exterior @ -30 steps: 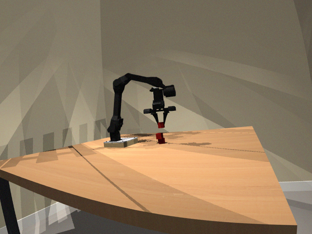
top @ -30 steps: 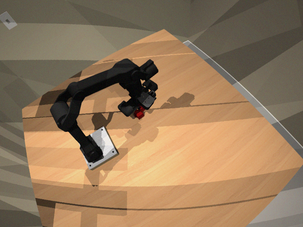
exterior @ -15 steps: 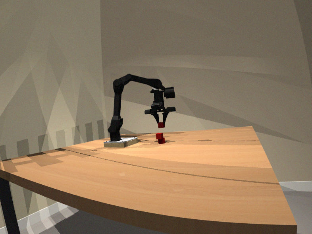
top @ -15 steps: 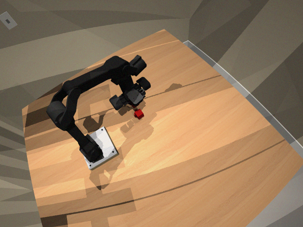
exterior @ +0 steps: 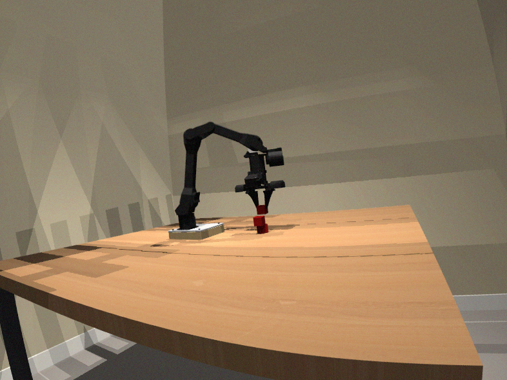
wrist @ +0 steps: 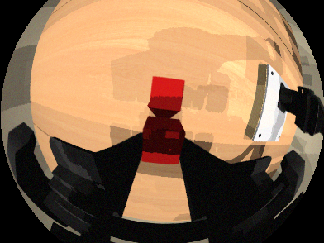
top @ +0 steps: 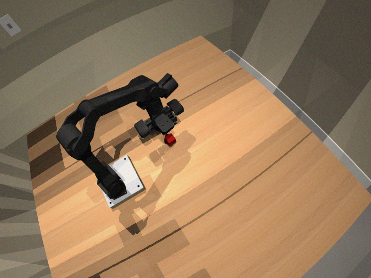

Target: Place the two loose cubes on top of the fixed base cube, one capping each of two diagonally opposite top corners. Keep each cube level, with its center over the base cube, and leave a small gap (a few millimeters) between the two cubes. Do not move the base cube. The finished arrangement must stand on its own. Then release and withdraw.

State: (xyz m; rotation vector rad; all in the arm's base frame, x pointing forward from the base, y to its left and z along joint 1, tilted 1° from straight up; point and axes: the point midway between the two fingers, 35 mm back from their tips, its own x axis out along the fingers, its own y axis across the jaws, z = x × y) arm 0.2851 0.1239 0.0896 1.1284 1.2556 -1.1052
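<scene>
Red placed cube below the claw's cube.

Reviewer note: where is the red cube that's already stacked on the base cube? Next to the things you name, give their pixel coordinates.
In the exterior view, the stacked red cube [exterior: 258, 220] [wrist: 167, 88] sits atop the red base cube [exterior: 264, 229], below the pincer [top: 168, 131] [exterior: 262, 207] [wrist: 162, 139].

Reaching over from the white-topped base plate w/ the black arm, bent high! Pointing gripper dn, pinching the upper red cube btwn fingertips. Showing a narrow gap below it, then, lower, spotting the middle red cube atop the base cube, offset to pic L. Seeing wood tbl underneath, w/ dark leg at lower L.
</scene>
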